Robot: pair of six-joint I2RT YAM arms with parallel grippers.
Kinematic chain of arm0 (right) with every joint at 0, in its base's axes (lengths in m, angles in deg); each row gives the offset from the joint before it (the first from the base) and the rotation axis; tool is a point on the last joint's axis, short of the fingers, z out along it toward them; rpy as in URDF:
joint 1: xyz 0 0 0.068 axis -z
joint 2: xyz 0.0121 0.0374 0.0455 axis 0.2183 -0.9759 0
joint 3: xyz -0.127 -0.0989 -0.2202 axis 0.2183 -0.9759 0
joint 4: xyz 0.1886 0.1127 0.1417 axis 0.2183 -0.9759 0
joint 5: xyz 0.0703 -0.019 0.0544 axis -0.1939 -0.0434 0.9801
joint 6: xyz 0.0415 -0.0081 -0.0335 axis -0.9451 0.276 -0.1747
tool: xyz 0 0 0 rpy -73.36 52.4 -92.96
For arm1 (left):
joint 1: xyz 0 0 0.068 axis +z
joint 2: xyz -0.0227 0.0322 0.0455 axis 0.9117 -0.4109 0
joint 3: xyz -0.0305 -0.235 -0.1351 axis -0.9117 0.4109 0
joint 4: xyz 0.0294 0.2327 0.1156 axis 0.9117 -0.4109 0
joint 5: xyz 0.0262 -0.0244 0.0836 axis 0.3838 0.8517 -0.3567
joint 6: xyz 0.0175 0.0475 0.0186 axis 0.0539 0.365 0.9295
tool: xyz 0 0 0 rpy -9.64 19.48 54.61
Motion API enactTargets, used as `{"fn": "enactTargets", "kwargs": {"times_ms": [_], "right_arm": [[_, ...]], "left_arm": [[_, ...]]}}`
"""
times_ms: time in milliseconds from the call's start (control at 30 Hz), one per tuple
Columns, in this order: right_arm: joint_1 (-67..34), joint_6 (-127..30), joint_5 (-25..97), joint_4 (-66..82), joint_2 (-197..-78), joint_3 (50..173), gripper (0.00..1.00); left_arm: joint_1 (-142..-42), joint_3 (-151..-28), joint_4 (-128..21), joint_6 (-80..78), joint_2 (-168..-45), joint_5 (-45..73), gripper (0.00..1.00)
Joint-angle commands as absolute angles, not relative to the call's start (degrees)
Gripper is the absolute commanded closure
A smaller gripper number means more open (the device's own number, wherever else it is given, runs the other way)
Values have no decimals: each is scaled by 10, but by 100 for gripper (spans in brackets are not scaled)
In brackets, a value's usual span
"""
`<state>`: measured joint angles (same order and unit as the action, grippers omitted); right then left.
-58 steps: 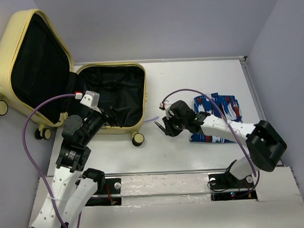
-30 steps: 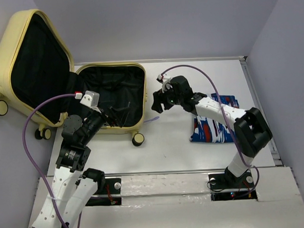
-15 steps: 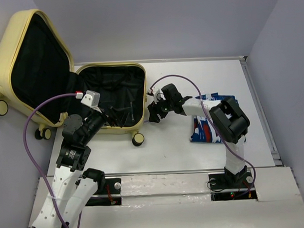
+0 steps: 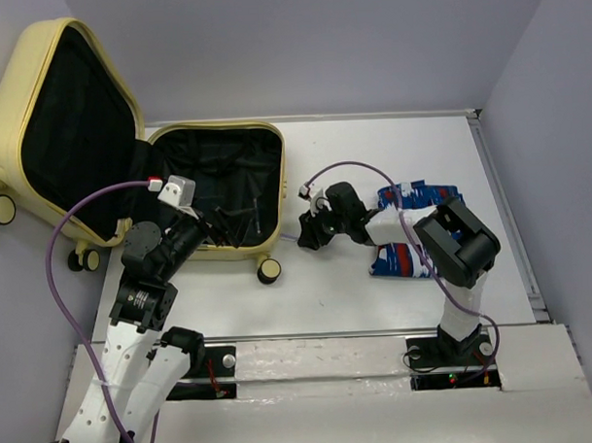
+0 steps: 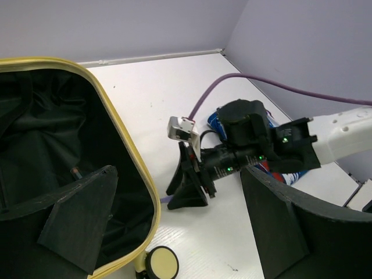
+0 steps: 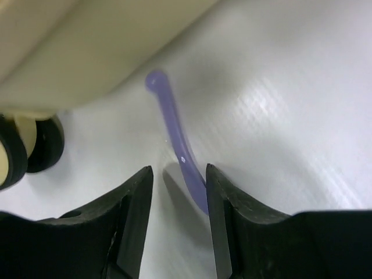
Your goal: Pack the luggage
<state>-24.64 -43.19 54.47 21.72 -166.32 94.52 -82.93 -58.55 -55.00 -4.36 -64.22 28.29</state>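
Note:
The luggage (image 4: 280, 178) is a pale-yellow suitcase lying open at the left, its lid propped up and its black lining showing. My right gripper (image 4: 308, 233) is low over the table by the suitcase's front right corner. It is open, and a thin purple strip (image 6: 171, 128) lies on the table between its fingers (image 6: 129, 215), touching the right one. My left gripper (image 4: 216, 224) is open and empty at the suitcase's front rim (image 5: 125, 151), with both fingers above it. The left wrist view shows my right gripper (image 5: 189, 186) standing at the strip (image 5: 164, 199).
A folded blue, white and red cloth (image 4: 418, 246) lies right of centre, partly under my right arm. A suitcase wheel (image 4: 269, 271) sits close to the right gripper and also shows in the right wrist view (image 6: 23, 151). Grey walls close the back and right.
My right gripper swung up and back, then came forward and down to the purple strip beside the suitcase corner. The left arm and the suitcase have not moved.

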Motion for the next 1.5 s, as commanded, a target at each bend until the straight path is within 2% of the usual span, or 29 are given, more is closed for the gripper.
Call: {"fn": "enactTargets", "kwargs": {"times_ms": [0, 133, 233, 300, 400, 533, 700, 833, 867, 933, 967, 1033, 1067, 1233, 1467], "right_arm": [[-267, -469, 489, 258, -1607, 872, 53], [-281, -464, 430, 221, -1582, 859, 51], [-281, -468, 409, 209, -1582, 868, 33], [-281, -471, 398, 206, -1591, 885, 28], [-301, -458, 376, 198, -1619, 910, 27], [-342, -429, 298, 169, -1663, 961, 38], [-364, -429, 197, 160, -1694, 961, 49], [-382, -456, 147, 164, -1696, 939, 64], [-387, -461, 136, 164, -1696, 928, 72], [-392, -478, 95, 163, -1686, 914, 74], [-392, -503, 83, 163, -1678, 895, 83], [-392, -523, 63, 163, -1641, 872, 87], [-392, -532, 59, 162, -1626, 861, 91], [-392, -561, 81, 162, -1529, 816, 93], [-392, -553, 126, 160, -1416, 847, 93]], "left_arm": [[-828, -602, -522, -44, -648, 298, 1], [-828, -602, -520, -44, -649, 300, 1], [-827, -601, -519, -45, -650, 300, 1], [-827, -601, -520, -45, -652, 300, 1], [-826, -602, -520, -45, -653, 302, 1], [-826, -602, -521, -45, -653, 300, 1], [-825, -602, -522, -43, -652, 300, 1], [-825, -602, -522, -43, -651, 301, 1], [-825, -602, -522, -43, -651, 301, 1], [-825, -602, -522, -43, -651, 301, 1], [-825, -602, -522, -43, -651, 300, 1], [-825, -602, -522, -44, -650, 301, 1], [-825, -602, -522, -44, -650, 301, 1], [-824, -602, -521, -44, -650, 301, 1], [-824, -602, -521, -44, -644, 301, 1]]}}
